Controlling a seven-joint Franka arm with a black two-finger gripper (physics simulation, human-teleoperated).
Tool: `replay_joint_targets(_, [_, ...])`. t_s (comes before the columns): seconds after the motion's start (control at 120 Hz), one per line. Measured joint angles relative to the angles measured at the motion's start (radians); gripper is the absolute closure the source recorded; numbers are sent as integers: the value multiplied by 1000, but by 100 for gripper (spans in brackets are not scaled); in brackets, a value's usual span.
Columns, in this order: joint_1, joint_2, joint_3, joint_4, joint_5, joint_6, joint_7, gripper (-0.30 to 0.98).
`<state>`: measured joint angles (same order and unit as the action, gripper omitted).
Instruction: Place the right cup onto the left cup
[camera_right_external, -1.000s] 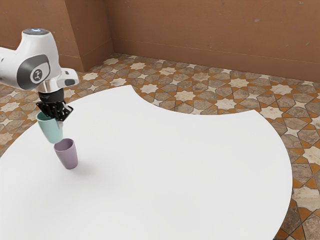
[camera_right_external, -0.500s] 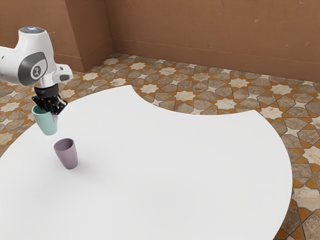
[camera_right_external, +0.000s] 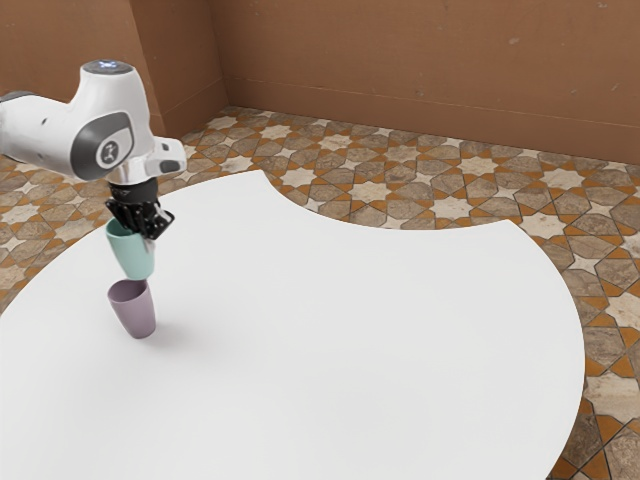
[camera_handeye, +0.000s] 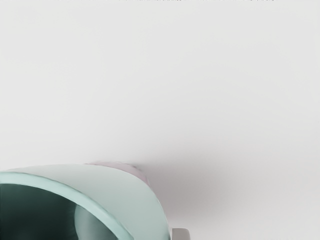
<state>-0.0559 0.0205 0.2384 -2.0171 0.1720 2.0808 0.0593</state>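
Observed a tapered, pale-teal cup (camera_right_external: 133, 255) held aloft, pinched at its upper wall between both fingers of the black two-finger gripper (camera_right_external: 145, 236). Located directly over or nearly over a tapered, dusty-purple cup (camera_right_external: 136, 313), upright on the smooth white table (camera_right_external: 350, 330), toward the exterior view's left. Cannot tell whether touching.

Mint-green tapered cup (camera_right_external: 137, 257): held aloft, mouth up, its base near the rim of the second cup; contact cannot be determined. Mauve tapered cup (camera_right_external: 137, 314): standing mouth up on the white tabletop (camera_right_external: 350, 330).
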Motion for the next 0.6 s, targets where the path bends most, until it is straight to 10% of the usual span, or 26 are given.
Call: replay_joint_targets(0.6, [70,-79,1,-74,2,-4,-30,78])
